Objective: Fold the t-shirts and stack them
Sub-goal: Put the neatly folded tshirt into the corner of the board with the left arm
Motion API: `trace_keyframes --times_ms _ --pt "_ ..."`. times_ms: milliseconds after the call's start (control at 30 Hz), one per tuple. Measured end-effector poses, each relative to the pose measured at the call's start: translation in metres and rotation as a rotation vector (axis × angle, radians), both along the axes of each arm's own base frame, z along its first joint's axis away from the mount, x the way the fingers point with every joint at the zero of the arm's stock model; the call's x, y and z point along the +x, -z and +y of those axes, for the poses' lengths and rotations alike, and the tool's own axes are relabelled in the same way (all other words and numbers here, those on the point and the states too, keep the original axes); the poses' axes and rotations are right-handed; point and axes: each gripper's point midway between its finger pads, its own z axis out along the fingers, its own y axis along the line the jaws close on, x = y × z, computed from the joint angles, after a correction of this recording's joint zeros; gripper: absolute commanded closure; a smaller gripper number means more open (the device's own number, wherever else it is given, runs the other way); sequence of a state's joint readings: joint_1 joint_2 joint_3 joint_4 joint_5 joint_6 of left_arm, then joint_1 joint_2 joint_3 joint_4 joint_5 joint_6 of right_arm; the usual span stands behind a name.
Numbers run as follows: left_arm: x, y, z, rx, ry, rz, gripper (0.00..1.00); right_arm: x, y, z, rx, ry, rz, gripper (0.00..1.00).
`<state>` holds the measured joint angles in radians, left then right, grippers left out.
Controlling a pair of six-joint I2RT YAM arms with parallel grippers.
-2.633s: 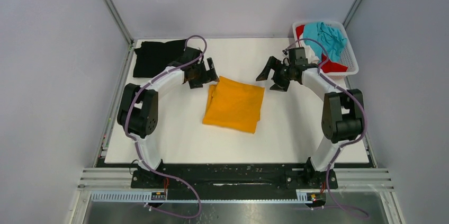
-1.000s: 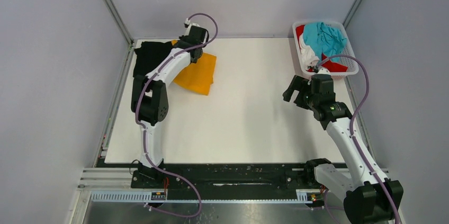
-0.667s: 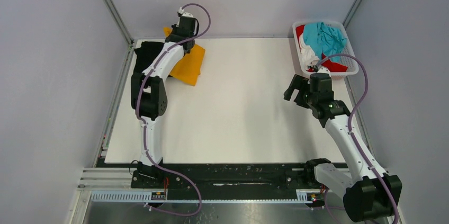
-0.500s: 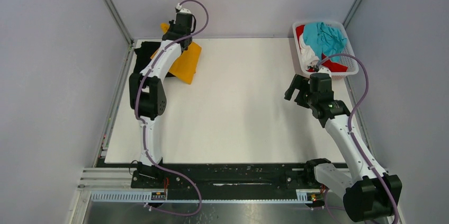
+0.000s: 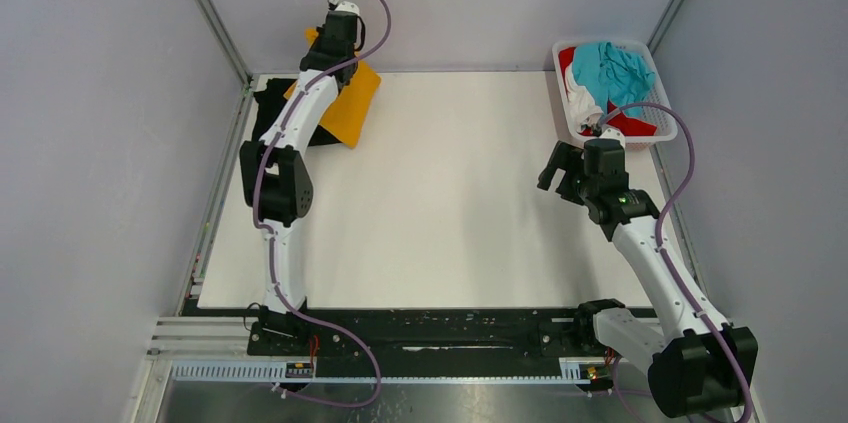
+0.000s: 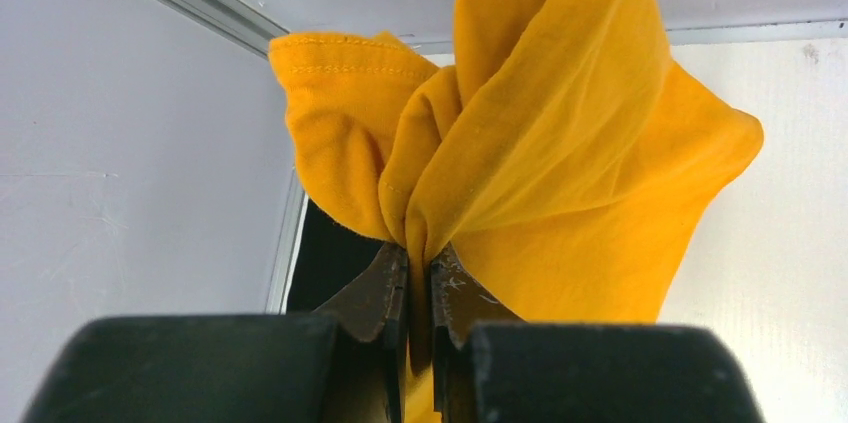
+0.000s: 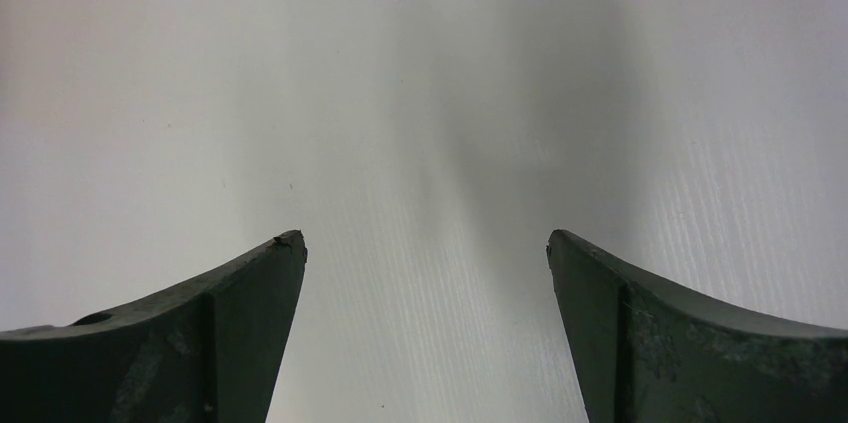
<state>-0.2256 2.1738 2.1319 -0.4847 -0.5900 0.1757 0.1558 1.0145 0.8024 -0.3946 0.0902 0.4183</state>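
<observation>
at the near edge of the white table (image 5: 450, 233) the two arm bases sit side by side. the right arm leans out over the table's right side, and the right gripper (image 5: 553, 175) hovers above bare tabletop with its jaws spread wide and nothing between them. its wrist view shows both dark fingertips (image 7: 285, 248) far apart, with only the white surface below.

further back, the left arm stretches up and out to the far left corner. the left gripper (image 6: 420, 258) is clamped tight on a bunched fold of the orange-yellow shirt (image 6: 560, 153), the cloth fanning out above the pinch. from above, that shirt (image 5: 348, 103) hangs down from the raised gripper in a loose slanted sheet, and its lower part overlaps the right edge of the black shirt (image 5: 270, 108). whether its lowest corner touches the table cannot be told. the black shirt lies flat in the far left corner of the table, against the left wall.

at the far right corner stands the white slotted basket (image 5: 662, 108). the teal shirt (image 5: 615, 65) is heaped on top in it, the white shirt (image 5: 580, 103) is crumpled at its left side, and the red shirt (image 5: 630, 126) shows beneath them.
</observation>
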Motion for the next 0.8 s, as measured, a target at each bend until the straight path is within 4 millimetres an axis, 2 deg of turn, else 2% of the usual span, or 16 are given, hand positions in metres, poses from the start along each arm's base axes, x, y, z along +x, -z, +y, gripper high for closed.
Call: trace_keyframes --times_ms 233,567,667,800 --pt "-0.001 0.004 0.019 -0.024 -0.032 0.009 1.00 0.001 0.001 0.000 0.001 0.000 -0.005 0.01" --pt "0.008 0.011 0.068 -0.089 -0.086 -0.009 0.99 0.001 0.002 -0.002 -0.010 0.007 -0.003 0.00" --pt "0.015 0.021 0.080 -0.084 -0.098 -0.009 0.97 0.002 0.004 -0.004 -0.019 0.015 0.002 0.01" --pt "0.028 0.046 0.096 -0.075 -0.112 0.011 0.94 0.002 0.007 -0.005 -0.024 0.019 0.014 0.01"
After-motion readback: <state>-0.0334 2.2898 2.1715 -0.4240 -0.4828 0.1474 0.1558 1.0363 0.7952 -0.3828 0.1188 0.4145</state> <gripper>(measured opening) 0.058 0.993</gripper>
